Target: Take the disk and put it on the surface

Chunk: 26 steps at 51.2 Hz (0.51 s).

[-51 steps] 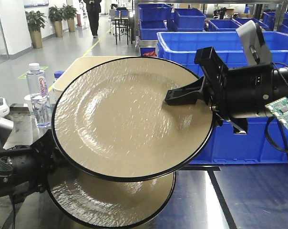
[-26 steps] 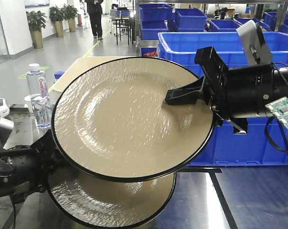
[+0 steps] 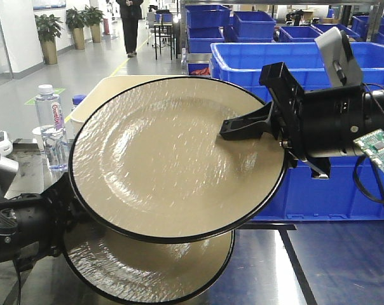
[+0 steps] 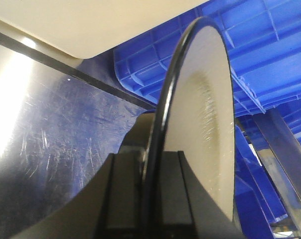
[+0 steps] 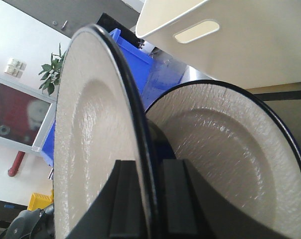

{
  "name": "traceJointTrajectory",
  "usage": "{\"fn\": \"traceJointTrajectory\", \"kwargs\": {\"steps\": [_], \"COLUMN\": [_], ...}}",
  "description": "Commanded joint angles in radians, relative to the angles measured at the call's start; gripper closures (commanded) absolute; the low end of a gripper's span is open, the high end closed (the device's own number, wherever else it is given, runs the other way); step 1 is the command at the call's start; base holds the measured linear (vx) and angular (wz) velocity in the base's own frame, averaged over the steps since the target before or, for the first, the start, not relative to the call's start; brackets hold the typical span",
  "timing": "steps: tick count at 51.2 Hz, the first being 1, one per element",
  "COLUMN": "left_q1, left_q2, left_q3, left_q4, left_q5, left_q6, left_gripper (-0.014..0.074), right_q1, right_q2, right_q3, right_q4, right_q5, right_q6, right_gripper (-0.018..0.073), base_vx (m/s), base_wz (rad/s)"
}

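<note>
upper disk (image 3: 173,159): beige, rippled glaze, black rim; my R gripper (image 5: 149,199) pinched on edge.
lower disk (image 3: 154,270): same look; my L gripper (image 4: 149,199) pinched on edge, over surface (image 3: 262,267).

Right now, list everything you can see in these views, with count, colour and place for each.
plates: two, beige with black rims; upper plate raised at centre, lower plate beneath it, well above the tabletop
blue crates: several, blue, behind on the right
water bottle: one, clear, far left
bin: one, cream, behind the plates
potted plants: a few, green, far hall on the left
person: one, dark clothes, far aisle
tabletop: one, dark and glossy, black tape line across it
right gripper: one, black, shut on the upper plate's rim
left gripper: one, black, shut on the lower plate's rim
</note>
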Motion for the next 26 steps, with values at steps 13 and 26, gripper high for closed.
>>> {"fn": "traceJointTrajectory", "kwargs": {"steps": [13,26], "left_q1": [-0.005,-0.006], "left_q2": [-0.018,0.088], "left_q3": [-0.035,-0.031], "left_q4": [-0.079,-0.077], "left_q5": [-0.007,0.11], "left_q6": [-0.014,-0.014], "left_gripper": [0.0595,0.0595], "right_q1": [-0.004,-0.004], "right_q2": [-0.04,-0.04], "right_q3": [-0.043,-0.043], "right_q4": [0.104,0.097], "right_q5": [-0.076,-0.113], "right_q6": [0.0,-0.005], "right_gripper": [0.0566,0.0566], "base_vx": [0.0,0.0], "base_wz": [0.0,0.0]}}
